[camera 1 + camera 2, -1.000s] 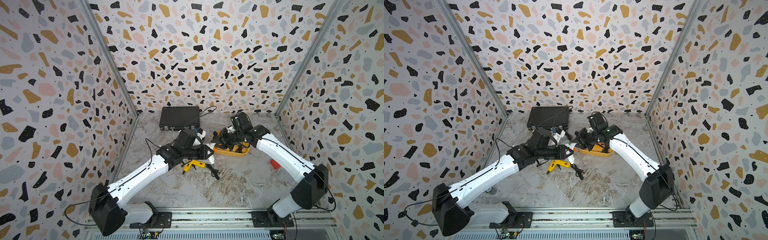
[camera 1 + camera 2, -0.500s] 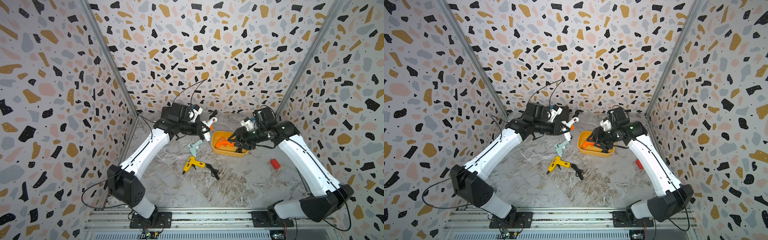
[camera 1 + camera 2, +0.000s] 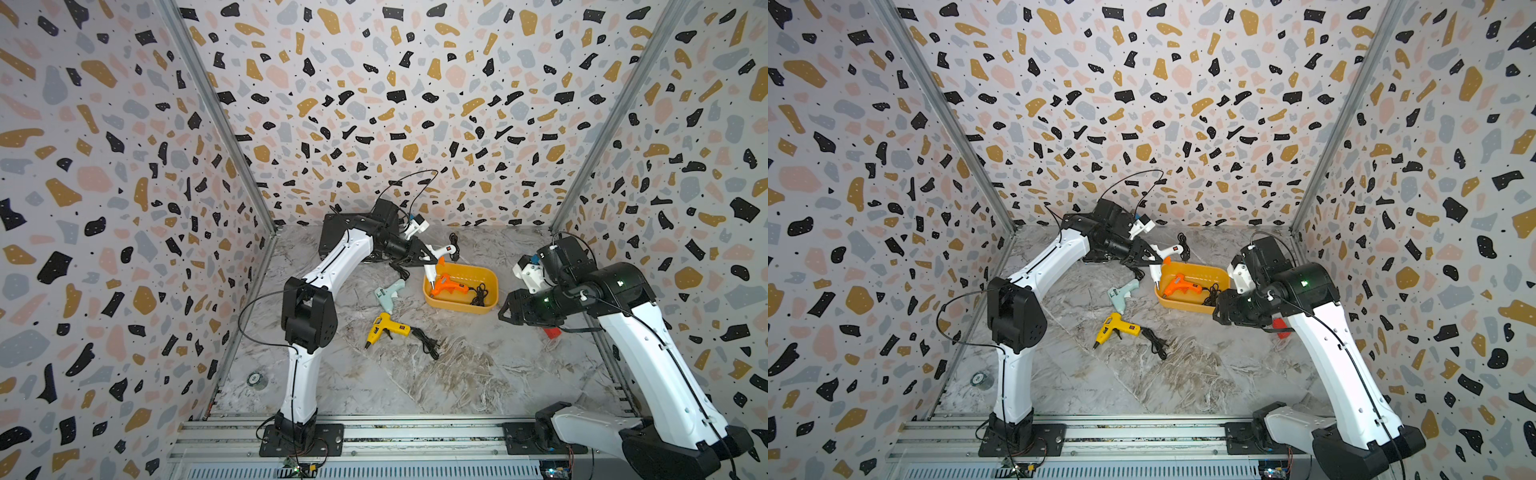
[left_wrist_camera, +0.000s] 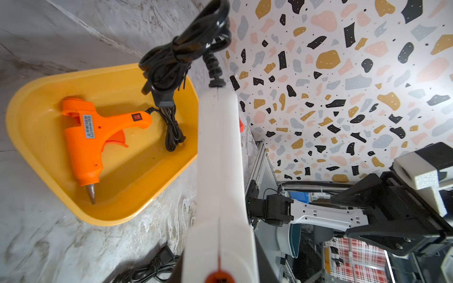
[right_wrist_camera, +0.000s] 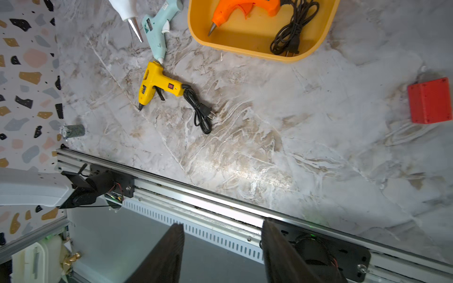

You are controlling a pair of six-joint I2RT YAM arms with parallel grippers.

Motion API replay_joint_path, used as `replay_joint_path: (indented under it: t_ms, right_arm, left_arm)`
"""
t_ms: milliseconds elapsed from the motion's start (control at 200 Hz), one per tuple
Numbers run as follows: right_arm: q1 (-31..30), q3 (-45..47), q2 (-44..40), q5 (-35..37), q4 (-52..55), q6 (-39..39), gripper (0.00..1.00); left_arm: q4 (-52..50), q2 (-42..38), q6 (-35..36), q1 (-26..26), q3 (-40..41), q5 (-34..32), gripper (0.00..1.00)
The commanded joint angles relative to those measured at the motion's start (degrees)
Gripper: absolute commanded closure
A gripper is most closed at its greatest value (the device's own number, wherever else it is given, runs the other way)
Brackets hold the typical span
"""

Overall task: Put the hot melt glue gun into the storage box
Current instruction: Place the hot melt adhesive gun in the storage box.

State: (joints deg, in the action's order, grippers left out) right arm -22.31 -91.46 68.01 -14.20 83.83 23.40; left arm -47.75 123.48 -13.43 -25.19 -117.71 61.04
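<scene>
The left gripper (image 3: pixel 430 261) has its jaws clamped on a white plastic hot melt glue gun (image 3: pixel 441 250). It holds the gun in the air, metal nozzle pointing down by the left end of the shallow mustard-yellow plastic storage box (image 3: pixel 461 308), with a bundled black cord (image 3: pixel 454 241) at the handle end. An orange glue gun (image 3: pixel 446 284) lies inside the box, which sits toward the back edge of the marble-patterned desk (image 3: pixel 478 374). The right gripper (image 3: pixel 505 311) hangs empty off the box's right end, jaws apart. Left of the box lie a pale blue glue gun (image 3: pixel 386 293) and, nearer the front edge, a yellow glue gun (image 3: pixel 388 330). A red block (image 5: pixel 430 104) lies by the right edge.
</scene>
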Motion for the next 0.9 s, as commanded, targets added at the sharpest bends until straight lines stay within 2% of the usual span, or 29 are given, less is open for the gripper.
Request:
replay_joint_path:
  t_ms: [0, 135, 571, 706, 896]
  right_arm:
    - [0.4, 0.0, -1.1, 4.1, 4.1, -3.9, 0.44]
    - [0.5, 0.1, -1.0, 5.1, 4.9, -5.2, 0.44]
    - [0.5, 1.2, 0.2, 5.3, 6.6, -6.2, 0.44]
    - [0.5, 2.1, 0.0, 5.3, 6.8, -6.1, 0.44]
    - [0.5, 3.4, 0.2, 5.6, 6.8, -6.0, 0.44]
  left_arm:
    - [2.0, 1.5, 1.2, -1.1, -2.3, 9.1, 1.0]
    - [2.0, 4.5, 1.7, -2.4, -3.0, 10.7, 1.0]
    - [-6.1, 16.5, 8.4, -4.5, -15.7, 1.6, 1.0]
    - [-6.7, 19.7, 8.4, -4.8, -18.7, -0.4, 1.0]
    - [-4.6, 23.5, 6.2, -5.0, -20.1, 0.4, 1.0]
